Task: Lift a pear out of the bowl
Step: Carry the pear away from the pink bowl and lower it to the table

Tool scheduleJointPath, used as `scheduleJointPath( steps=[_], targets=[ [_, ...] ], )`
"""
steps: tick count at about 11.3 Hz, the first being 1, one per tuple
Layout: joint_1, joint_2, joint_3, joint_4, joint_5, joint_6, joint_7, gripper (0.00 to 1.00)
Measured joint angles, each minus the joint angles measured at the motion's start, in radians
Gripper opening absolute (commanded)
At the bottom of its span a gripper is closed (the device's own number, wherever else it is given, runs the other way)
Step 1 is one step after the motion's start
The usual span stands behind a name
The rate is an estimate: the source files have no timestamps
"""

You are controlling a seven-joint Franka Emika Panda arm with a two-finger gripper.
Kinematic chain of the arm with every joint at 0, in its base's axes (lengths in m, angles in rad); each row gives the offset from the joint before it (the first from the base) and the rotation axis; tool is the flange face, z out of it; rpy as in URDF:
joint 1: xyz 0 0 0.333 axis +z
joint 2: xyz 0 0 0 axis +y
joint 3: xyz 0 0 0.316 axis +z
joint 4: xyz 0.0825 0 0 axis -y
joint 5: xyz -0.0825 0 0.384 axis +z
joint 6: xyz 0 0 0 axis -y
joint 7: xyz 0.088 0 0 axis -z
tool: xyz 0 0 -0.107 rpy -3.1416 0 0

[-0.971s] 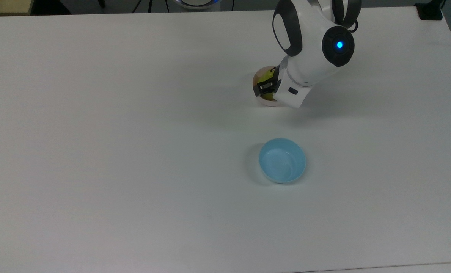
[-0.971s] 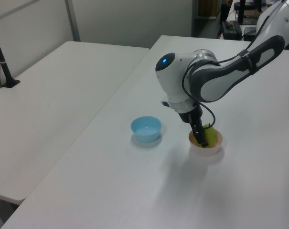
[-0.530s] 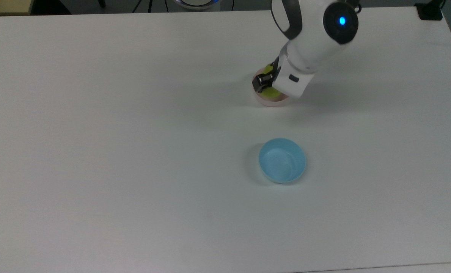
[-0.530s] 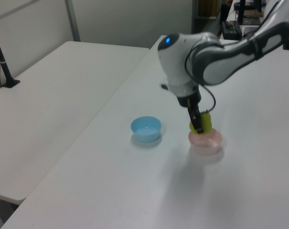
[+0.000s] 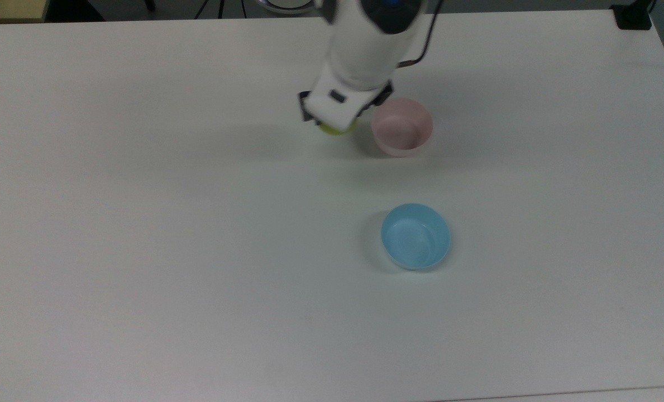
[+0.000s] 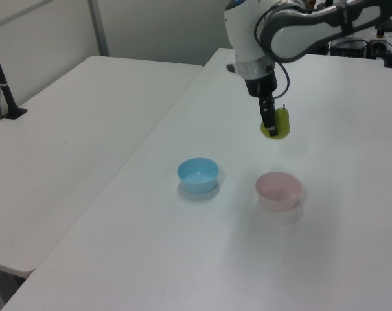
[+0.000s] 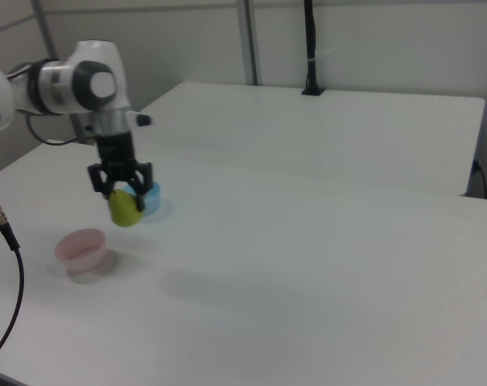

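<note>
Above the white table (image 5: 142,223), off its surface, I hold the pear (image 6: 276,124) pinched between my two fingers (image 7: 106,178), one on each side of it. My gripper (image 7: 121,186) points straight down; the pear hangs in the air, clear of the tabletop. In the top view a yellow-green sliver of the pear (image 5: 336,128) shows under my white hand housing, just beside the bowl (image 5: 402,127) on the top view's left.

Bowl: pale pink, upright on the table, nothing in it. In the left view it (image 6: 279,189) sits below the pear and well apart from it; in the right view it (image 7: 81,248) lies lower and toward the right view's left of my fingers.

Light blue bowl (image 5: 416,235): upright, nothing inside, nearer the top view's bottom edge than the pink one, the two well apart.

Surface: plain white, matte, faint soft shadows beneath me and the bowls.

Room: a second white table (image 6: 72,123) stands alongside, a narrow seam between them. A dark post (image 7: 310,48) is clamped at its far edge. Pale partition walls with grey uprights (image 6: 97,27) stand behind. A black cable (image 7: 10,273) crosses the right view's left corner.
</note>
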Motion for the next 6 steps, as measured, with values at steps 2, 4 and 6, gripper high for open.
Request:
scheduleJointPath(
  steps=[2,4,6],
  targets=[
    [-0.101,0.012,-0.002,0.0,-0.001,0.004,-0.054,0.65],
    [-0.144,0.042,-0.002,-0.01,-0.016,0.033,-0.059,0.69],
    [-0.153,0.104,-0.002,-0.014,-0.042,0.084,-0.059,0.79]
  ],
)
